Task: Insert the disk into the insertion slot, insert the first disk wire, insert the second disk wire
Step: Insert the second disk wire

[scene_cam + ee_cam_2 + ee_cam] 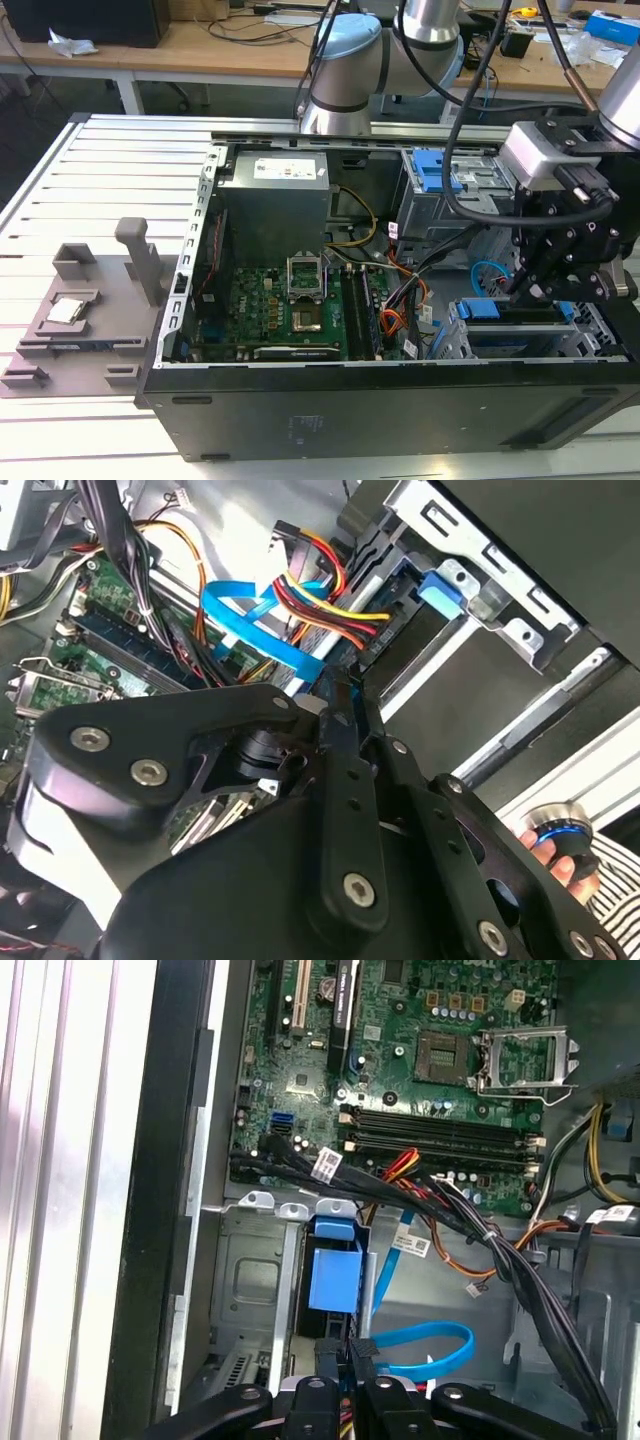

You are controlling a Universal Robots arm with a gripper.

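Behind the grooved metal table we see wooden desks with cables. On the table lies an open PC case; inside it are a motherboard, a power supply and a taller cage with a blue tab. At the exterior view's right, the slot is a low grey cage, and the disk with its blue carrier sits in it. Our gripper hangs just above the disk's end. In both wrist views its fingers are pressed nearly together on something small and dark, which we cannot identify. 1 blue flat cable curves just beside them, near a bundle of coloured wires.
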